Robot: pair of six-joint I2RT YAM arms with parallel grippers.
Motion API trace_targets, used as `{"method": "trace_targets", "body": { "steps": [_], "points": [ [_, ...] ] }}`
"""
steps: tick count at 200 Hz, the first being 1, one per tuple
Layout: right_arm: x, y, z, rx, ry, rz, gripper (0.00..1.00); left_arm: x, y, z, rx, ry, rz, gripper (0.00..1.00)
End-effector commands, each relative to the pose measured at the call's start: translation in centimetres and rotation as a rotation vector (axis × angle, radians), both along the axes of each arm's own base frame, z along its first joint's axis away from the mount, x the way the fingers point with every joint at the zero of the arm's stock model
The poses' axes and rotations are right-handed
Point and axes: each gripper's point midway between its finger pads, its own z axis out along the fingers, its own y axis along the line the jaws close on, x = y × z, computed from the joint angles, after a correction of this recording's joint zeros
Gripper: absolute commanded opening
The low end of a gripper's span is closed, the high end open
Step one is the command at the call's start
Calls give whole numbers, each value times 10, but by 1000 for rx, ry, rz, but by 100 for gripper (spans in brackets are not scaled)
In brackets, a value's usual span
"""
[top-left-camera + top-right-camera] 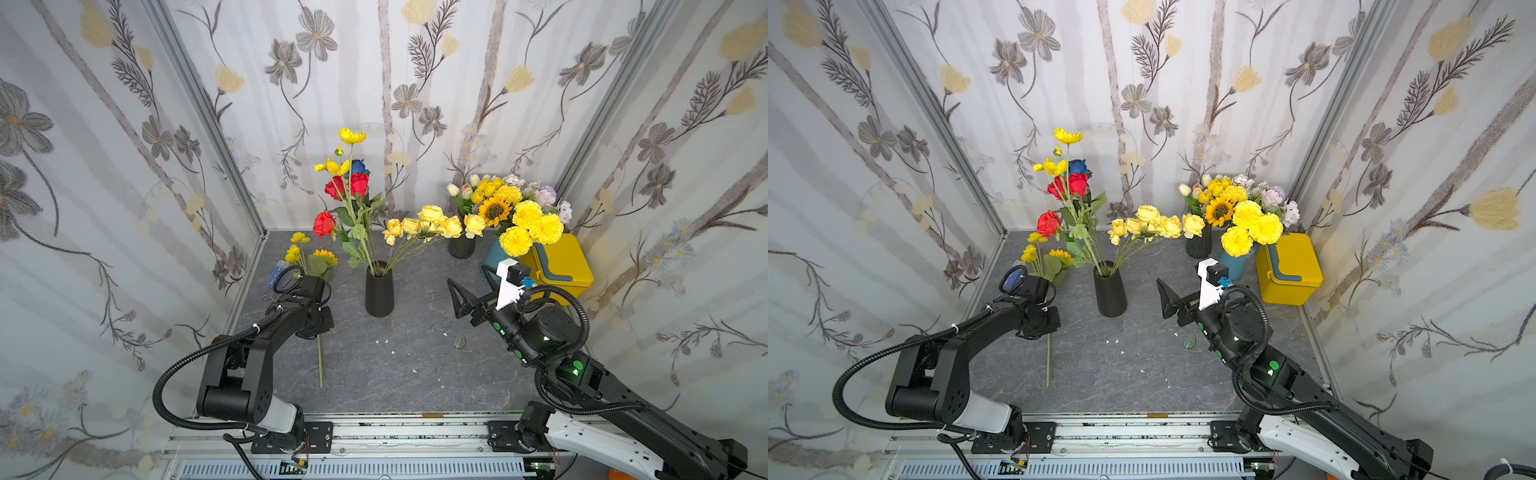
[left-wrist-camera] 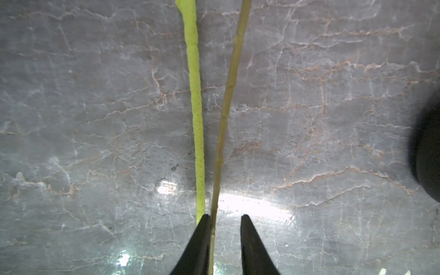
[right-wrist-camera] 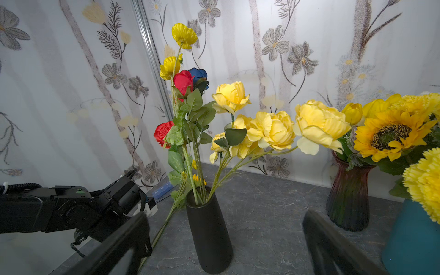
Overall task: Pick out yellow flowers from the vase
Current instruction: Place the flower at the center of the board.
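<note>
With the black vase (image 1: 379, 291) as the dial's centre in both top views and the back wall at 12 o'clock, the loose yellow flowers (image 1: 309, 253) lie on the grey desk (image 1: 415, 374) at about 10 o'clock. They are outside the vase, with their blooms toward the wall and their stems (image 1: 320, 365) running toward 7 o'clock.

The left arm (image 1: 266, 332) reaches over those stems. In the left wrist view the left jaws stand a narrow way apart, close over the desk. An olive stem (image 2: 228, 107) runs between them, lying along one finger and clear of the other. A pale green stem (image 2: 196, 95) lies just beside it, outside the gap.

The black vase holds yellow poppies (image 1: 351, 136) highest at 12 o'clock. Under them are a blue rose (image 1: 358, 166) and red roses (image 1: 347, 185). A spray of yellow roses (image 1: 432, 222) leans toward 2 o'clock.

At 3 o'clock the right arm (image 1: 540, 332) points the right jaws at the vase. They are spread wide with nothing between them, near the vase but apart from it. A fallen leaf (image 1: 459, 341) lies at 4 o'clock.

At 2 o'clock, by the wall, a dark ribbed vase (image 1: 461, 247) and a teal vase (image 1: 494, 253) stand close together. They carry yellow tulips (image 1: 486, 189), a sunflower (image 1: 494, 211), yellow carnations (image 1: 528, 228) and pale blooms (image 1: 546, 195). A yellow box (image 1: 557, 266) sits just beyond them, farthest right.
</note>
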Motion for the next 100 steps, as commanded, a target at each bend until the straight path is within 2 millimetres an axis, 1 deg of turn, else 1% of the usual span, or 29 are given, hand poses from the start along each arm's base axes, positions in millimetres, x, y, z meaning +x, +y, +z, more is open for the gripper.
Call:
{"method": "trace_targets", "body": {
  "steps": [1,8,18,28,44,50,52,54,58,60,70,71,82,84,87,88,89,90,93,100],
  "points": [
    [-2,5,8,55,-9,31,100,1,4,6,21,-12,2,34],
    [-1,7,8,63,-5,36,100,2,4,10,21,-26,1,38],
    [-1,8,8,83,0,42,100,4,4,17,21,-50,1,46],
    [0,10,7,107,6,50,98,5,6,26,27,-79,7,50],
    [2,15,2,153,19,60,96,9,7,49,20,-160,13,55],
    [4,15,3,180,22,59,95,11,6,59,13,-196,14,56],
    [6,17,-8,172,38,56,95,11,6,63,8,-210,15,57],
    [7,18,-11,174,44,55,95,12,6,67,5,-225,14,58],
    [8,20,-16,184,54,53,94,13,5,70,0,-239,15,59],
    [10,20,-18,189,57,50,93,13,5,78,-5,-266,18,60],
    [16,25,-30,198,74,43,90,14,6,98,-11,-337,25,63],
    [16,26,-31,201,78,43,90,14,6,102,-15,-353,25,64],
    [24,32,-47,216,111,29,88,15,3,122,-36,-432,6,66],
    [26,33,-50,217,117,28,88,15,3,126,-40,-450,3,72],
    [27,35,-53,221,124,28,87,15,3,133,-44,-482,3,84],
    [28,36,-55,219,127,28,87,15,3,135,-46,-490,3,91],
    [29,37,-57,218,129,28,87,15,3,137,-47,-500,3,96],
    [29,37,-58,217,129,29,87,14,3,138,-48,-507,4,98],
    [31,40,-63,215,135,30,87,14,3,144,-51,-534,5,100],
    [34,44,-72,220,136,32,87,12,4,159,-60,-600,9,100]
  ]
}}
